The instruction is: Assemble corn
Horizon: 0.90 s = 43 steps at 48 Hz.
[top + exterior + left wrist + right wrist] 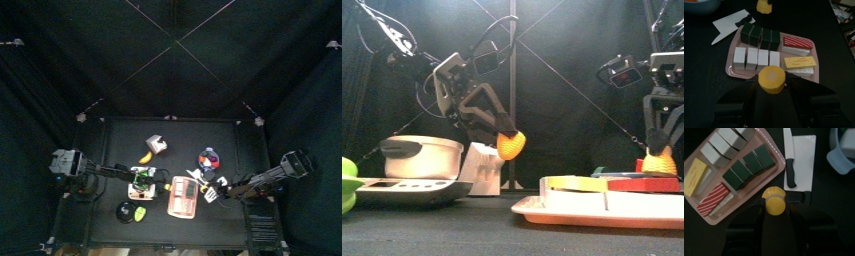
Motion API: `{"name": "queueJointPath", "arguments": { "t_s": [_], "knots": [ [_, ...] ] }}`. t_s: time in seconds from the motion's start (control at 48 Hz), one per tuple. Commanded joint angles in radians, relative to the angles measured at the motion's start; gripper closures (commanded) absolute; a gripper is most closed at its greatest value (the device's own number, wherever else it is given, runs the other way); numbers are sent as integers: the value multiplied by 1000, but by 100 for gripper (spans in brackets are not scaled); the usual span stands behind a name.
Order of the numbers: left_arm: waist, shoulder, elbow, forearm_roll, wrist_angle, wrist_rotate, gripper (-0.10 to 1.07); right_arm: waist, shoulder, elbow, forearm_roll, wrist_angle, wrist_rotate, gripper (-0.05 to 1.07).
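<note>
Top view: both arms are apart, on either side of the pink plastic tray (182,208) on the black desk (120,135); detail is too small here.

Front view: the left tool (505,146) and right tool (659,160) each carry a yellow, bumpy corn half; I judge the flat ends must face squarely before pressing.

Left wrist view: the left tool grips its round yellow piece (771,80) above the tray's smooth blocks.

Right wrist view: the right tool clamps the other piece (773,200) near a black-handled knife (790,166).

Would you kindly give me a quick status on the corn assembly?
Left gripper holds a corn piece. Right gripper holds the other corn piece. Both lifted, still apart. Pink tray of toy food sits below; nothing between them.
</note>
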Motion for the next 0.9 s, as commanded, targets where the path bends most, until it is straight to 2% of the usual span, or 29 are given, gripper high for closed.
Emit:
{"name": "queueJointPath", "arguments": {
  "t_s": [0.0,0.146,0.292,0.542,0.875],
  "knots": [
    [2,-12,-15,11,-11,2,21,-3,-20,-48,-83,-41,3,39],
    [2,-12,-25,28,-28,2,21,-21,-18,-94,-216,-109,5,39],
    [-2,-11,-38,40,-51,2,21,-81,-2,-118,-302,-186,5,39],
    [-6,20,-72,38,-63,0,21,-178,87,-164,-316,-337,-5,39],
    [-5,28,-87,34,-63,-2,21,-183,152,-224,-319,-370,-6,39]
  ]
}}
